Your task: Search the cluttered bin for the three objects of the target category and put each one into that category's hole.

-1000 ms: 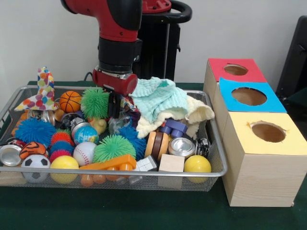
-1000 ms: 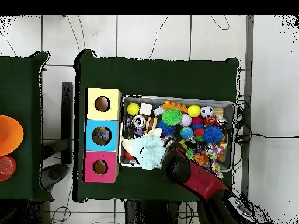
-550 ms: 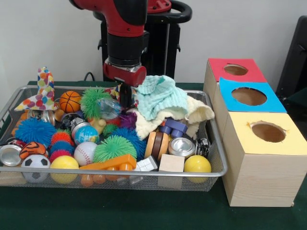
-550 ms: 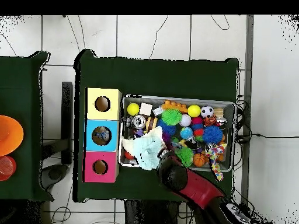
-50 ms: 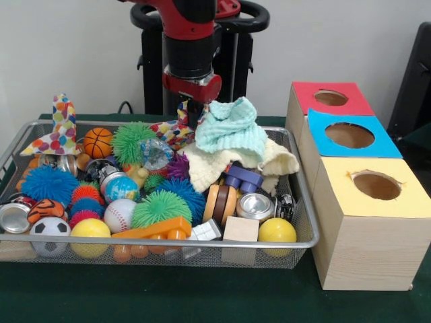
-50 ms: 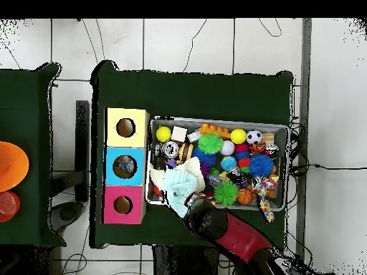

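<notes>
Cloth items appear to be the category in hand. A multicoloured patterned cloth hangs from the gripper at upper centre of the front view, jaws clamped on its upper corner, its lower end near the wire bin clutter beside the mint knitted cloth. Judged step: lifting out. Next: carry it right, clear of the rim, to one of the three box holes; which hole is undetermined.

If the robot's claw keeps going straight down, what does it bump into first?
Probably the colourful spotted cloth right under the gripper, close beside the mint green cloth. Depth is hard to judge, so it might brush the green one.
</notes>
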Robot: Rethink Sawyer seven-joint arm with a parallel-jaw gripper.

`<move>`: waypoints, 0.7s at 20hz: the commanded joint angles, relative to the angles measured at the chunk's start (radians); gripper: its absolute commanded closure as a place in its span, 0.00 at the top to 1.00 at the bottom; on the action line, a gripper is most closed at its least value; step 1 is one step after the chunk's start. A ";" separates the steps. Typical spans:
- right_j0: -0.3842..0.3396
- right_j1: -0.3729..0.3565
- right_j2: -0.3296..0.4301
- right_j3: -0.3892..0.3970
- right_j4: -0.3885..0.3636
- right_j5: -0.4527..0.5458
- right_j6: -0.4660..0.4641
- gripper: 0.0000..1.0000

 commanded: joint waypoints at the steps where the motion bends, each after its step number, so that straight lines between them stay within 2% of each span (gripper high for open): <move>1: 0.047 -0.090 0.016 0.023 0.075 0.194 0.202 0.00; 4: 0.063 -0.066 -0.031 0.002 0.057 0.133 0.199 0.00; 6: 0.063 -0.014 -0.089 -0.052 0.017 0.072 0.168 0.00; 7: 0.107 -0.003 -0.170 -0.087 -0.002 0.033 0.168 0.00; 9: 0.096 0.024 -0.177 -0.074 0.011 0.001 0.185 0.00; 11: 0.070 0.063 -0.160 -0.054 0.003 -0.090 0.196 0.00; 14: 0.103 0.089 -0.204 -0.061 0.005 -0.138 0.206 0.00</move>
